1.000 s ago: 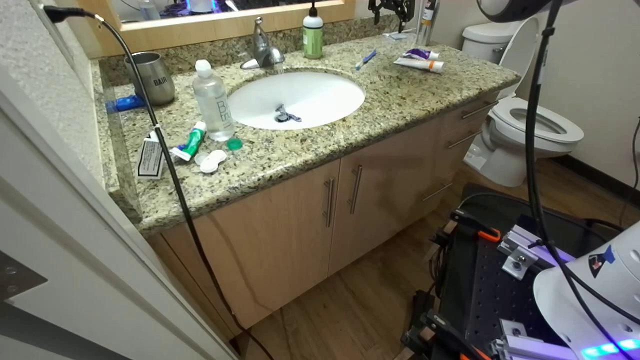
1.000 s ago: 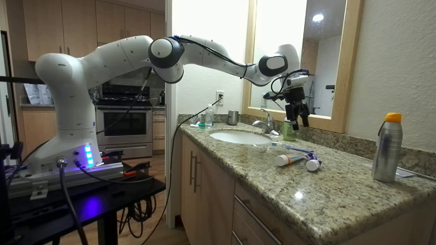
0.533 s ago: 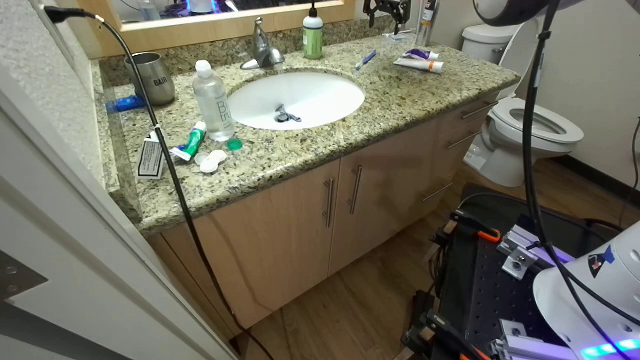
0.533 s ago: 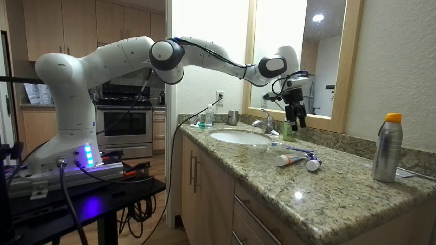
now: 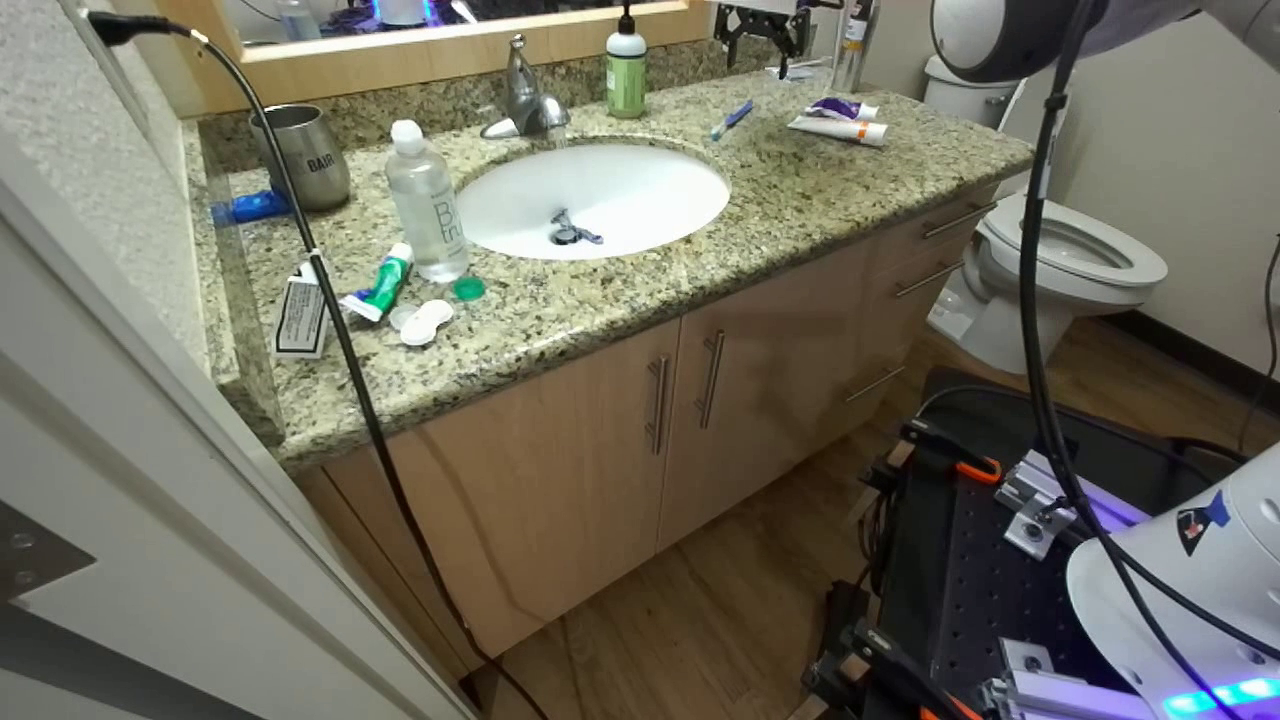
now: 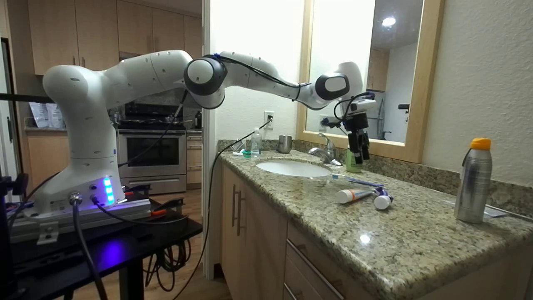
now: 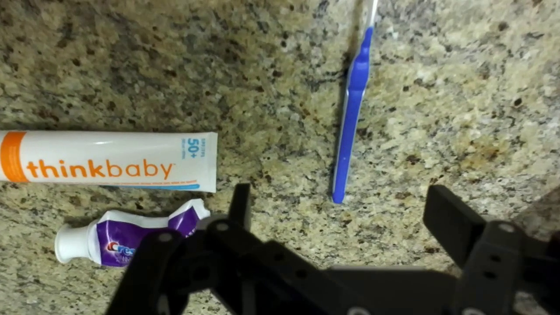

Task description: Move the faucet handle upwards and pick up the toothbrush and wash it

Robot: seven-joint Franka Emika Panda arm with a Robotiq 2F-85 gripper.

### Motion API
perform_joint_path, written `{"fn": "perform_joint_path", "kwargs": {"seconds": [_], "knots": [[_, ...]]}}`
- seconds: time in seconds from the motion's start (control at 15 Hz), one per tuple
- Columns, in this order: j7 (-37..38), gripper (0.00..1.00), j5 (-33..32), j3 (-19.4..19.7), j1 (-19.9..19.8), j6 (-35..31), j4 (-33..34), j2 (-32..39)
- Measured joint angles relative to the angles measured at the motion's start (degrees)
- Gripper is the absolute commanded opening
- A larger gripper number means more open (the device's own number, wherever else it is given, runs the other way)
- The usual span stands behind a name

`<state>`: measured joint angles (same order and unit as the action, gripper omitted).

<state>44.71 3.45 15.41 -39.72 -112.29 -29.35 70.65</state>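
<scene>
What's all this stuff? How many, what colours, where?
Toothbrush: 1, blue, on countertop
Faucet handle: 1, silvery, atop faucet
Basin: 1, white, in countertop
Pump bottle: 1, green, near mirror
Thinkbaby tube: 1, white, near toothbrush
Crest tube: 1, purple, on countertop
Metal bottle: 1, silvery, countertop end
Mug: 1, silvery, countertop corner
Unclear item: 1, blue, by mug
Clear bottle: 1, colourless, by basin
Squeezed tube: 1, green, by clear bottle
Lid: 1, green, by clear bottle
Likely lens case: 1, white, near lid
Box: 1, black-white, near squeezed tube
Vanity cabinet: 1, tan, under countertop
Toilet: 1, white, floor
Oven: 1, silvery, background
Robot arm: 1, white, over countertop
Jaws: 1 pair, black, open above countertop
</scene>
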Motion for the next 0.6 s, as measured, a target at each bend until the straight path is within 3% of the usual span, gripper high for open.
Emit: {"fn": "perform_joint_path", "kwargs": {"seconds": [0.33, 0.6], "knots": [[2.3, 1.0, -1.2, 0.2, 0.0, -0.1, 3.0, 2.8], [7.4, 1.0, -5.8, 1.3, 0.0, -3.0, 6.9, 5.7]]}}
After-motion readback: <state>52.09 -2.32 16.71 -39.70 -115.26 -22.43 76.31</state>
